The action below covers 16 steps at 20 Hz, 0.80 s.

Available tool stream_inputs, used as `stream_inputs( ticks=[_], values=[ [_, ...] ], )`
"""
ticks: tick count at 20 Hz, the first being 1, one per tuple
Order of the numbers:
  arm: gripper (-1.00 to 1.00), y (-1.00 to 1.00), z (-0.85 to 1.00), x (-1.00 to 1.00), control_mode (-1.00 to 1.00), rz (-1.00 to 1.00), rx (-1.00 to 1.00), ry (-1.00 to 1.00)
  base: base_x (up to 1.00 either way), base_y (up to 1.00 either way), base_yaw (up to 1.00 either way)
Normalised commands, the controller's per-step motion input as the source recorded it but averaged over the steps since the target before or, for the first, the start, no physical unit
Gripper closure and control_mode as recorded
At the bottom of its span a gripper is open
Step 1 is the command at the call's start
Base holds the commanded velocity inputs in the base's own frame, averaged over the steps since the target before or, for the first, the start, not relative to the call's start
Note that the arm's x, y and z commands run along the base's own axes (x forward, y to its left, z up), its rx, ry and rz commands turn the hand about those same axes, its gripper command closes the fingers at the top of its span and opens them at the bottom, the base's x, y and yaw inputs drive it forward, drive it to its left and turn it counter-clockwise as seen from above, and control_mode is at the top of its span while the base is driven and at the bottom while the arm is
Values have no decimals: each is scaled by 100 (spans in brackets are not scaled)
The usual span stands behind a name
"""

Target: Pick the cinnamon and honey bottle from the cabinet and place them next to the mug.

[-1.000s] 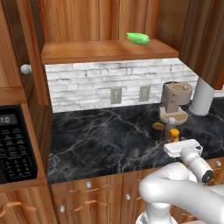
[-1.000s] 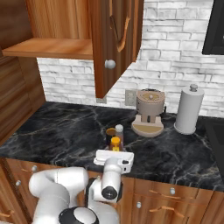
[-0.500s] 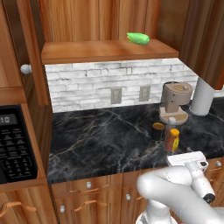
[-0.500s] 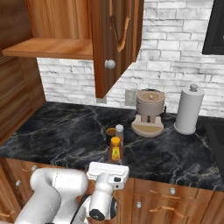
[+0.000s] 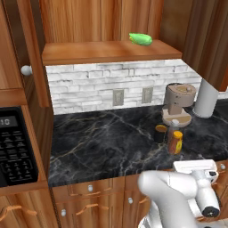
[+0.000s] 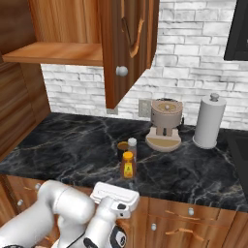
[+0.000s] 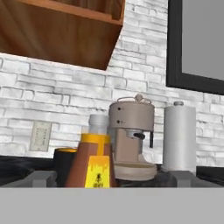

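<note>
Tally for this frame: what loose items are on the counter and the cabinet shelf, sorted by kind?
Bottles: 2, honey bottle and cinnamon
Mugs: 1, mug
Coffee machines: 1, coffee machine
Paper towel rolls: 1, paper towel roll
Green items on the shelf: 1, green item
Total: 6

A wide stretch of the dark marble counter (image 5: 98,142) lay bare on the left, open for a hand to pass. Toward the right, the mug (image 5: 160,133), the cinnamon (image 5: 174,129) and the honey bottle (image 5: 177,142) stood bunched close together, just in front of the beige coffee machine (image 5: 178,105). A white paper towel roll (image 5: 206,98) stood to the right of that machine, leaving a narrow gap between them. Overhead, the cabinet (image 5: 107,52) shelf jutted out above the back wall, and its open door (image 6: 127,48) hung down over the counter. The microwave (image 5: 15,147) closed off the far left.
</note>
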Motion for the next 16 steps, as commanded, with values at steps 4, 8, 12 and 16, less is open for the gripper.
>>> stream_inputs(
  ticks=[4, 8, 12, 16],
  values=[
    [-100, 49, 100, -100, -100, 7, 0, -41, 0, 0, 0],
    [-100, 16, 100, -76, -100, 18, 0, -48, 0, 0, 0],
    [-100, 6, 100, -74, -100, 18, -1, -56, 0, 0, 0],
    [-100, 10, 100, -100, -100, 8, -4, -68, 0, 0, 0]
  ],
)
